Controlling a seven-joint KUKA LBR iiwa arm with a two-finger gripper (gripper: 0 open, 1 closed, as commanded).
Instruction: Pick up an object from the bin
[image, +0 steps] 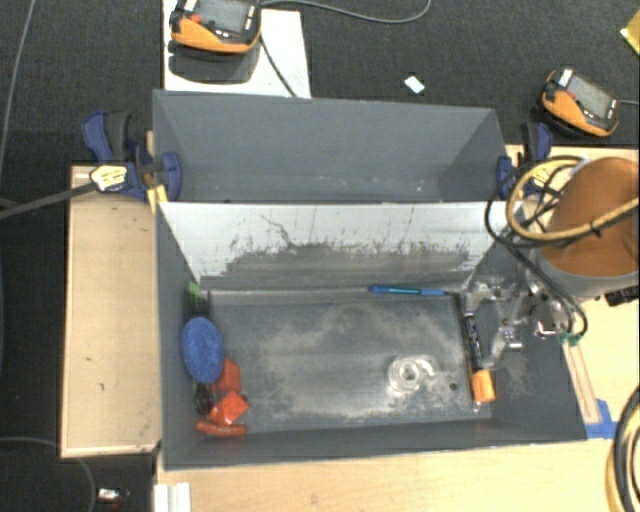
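While the gripper (492, 322) hangs low at the right side of the bin (320, 235), over the upper part of a black pen-like stick with an orange end (480, 384) lying along that wall, I honestly can't tell if it's open or closed. A clear plastic bit (410, 375) sits nearby.

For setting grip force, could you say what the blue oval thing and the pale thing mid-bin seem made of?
The blue oval thing looks soft, perhaps foam or cloth: matte, fuzzy-edged. The pale thing looks like clear glossy plastic: the bin floor shows through, with bright glints.
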